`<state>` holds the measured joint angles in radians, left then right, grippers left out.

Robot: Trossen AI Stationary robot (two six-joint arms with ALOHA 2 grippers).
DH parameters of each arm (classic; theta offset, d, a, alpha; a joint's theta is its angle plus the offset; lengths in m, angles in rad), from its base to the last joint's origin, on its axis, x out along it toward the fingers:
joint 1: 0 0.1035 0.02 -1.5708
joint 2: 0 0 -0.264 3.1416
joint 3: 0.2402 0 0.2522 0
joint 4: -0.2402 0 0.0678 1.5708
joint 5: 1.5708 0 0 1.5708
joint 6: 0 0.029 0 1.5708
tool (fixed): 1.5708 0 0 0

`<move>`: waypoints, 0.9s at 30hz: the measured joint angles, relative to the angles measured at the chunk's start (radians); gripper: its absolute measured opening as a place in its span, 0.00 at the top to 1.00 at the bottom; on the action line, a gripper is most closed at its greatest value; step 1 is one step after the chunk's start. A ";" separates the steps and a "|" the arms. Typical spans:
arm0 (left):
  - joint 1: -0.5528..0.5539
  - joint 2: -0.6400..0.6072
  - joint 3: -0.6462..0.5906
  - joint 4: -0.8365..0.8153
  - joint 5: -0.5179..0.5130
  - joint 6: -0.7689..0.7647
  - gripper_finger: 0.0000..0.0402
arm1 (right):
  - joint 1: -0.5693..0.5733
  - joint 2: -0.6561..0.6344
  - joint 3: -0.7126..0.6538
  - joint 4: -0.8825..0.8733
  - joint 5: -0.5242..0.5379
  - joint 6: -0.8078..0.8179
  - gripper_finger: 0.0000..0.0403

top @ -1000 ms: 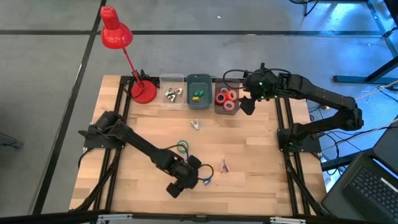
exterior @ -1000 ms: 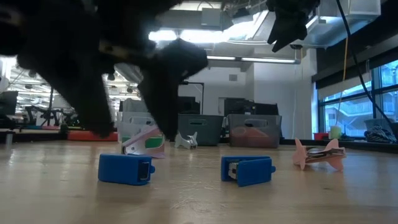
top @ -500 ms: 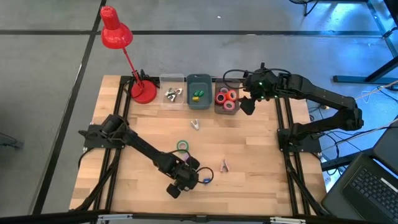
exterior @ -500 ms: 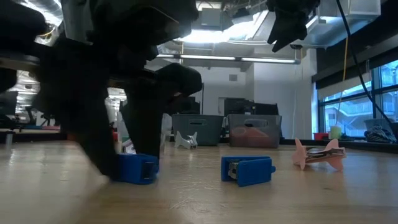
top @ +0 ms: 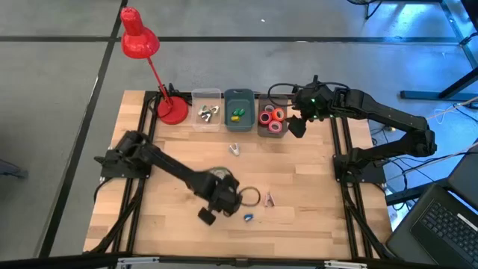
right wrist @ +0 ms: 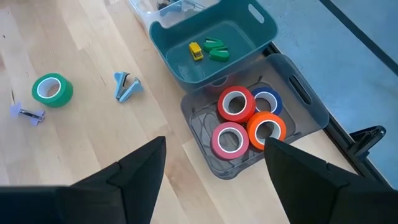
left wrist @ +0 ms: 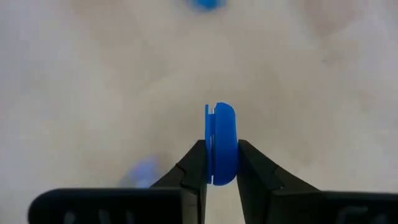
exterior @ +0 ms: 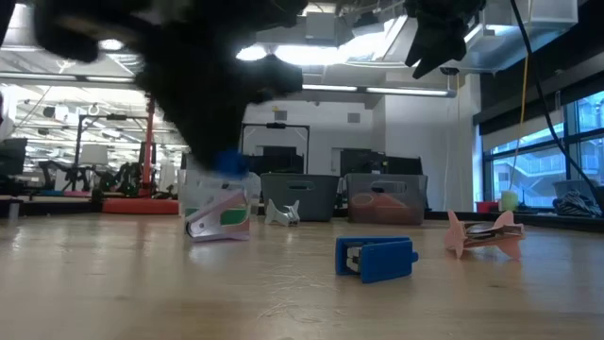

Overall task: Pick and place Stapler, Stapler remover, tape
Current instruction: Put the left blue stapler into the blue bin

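One blue stapler sat clamped in the left gripper, lifted off the table. Right gripper hung over the grey bin, fingers apart.

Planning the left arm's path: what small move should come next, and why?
Probably carry the load back toward the teal bin. The left gripper is shut on a blue stapler, held clear of the table, and that bin holds similar small green pieces.
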<state>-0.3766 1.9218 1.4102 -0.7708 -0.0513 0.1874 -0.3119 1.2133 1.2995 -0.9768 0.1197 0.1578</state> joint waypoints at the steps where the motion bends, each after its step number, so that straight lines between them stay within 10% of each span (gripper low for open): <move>1: 0.022 -0.023 0.001 -0.023 -0.033 -0.004 0.88 | 0.000 0.000 0.000 0.000 0.000 0.007 0.32; 10: 0.381 -0.216 0.003 0.066 -0.230 0.032 0.88 | 0.000 0.000 0.000 0.010 0.003 0.068 0.32; 21: 0.953 -0.129 0.015 0.393 0.090 -0.174 0.88 | 0.000 0.000 0.000 0.012 0.003 0.124 0.32; 27: 1.071 0.068 0.111 0.336 0.244 -0.207 0.88 | 0.000 0.000 0.000 0.016 0.003 0.127 0.32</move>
<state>0.6940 1.9894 1.5209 -0.4348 0.1924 -0.0200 -0.3119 1.2133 1.2993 -0.9611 0.1230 0.2844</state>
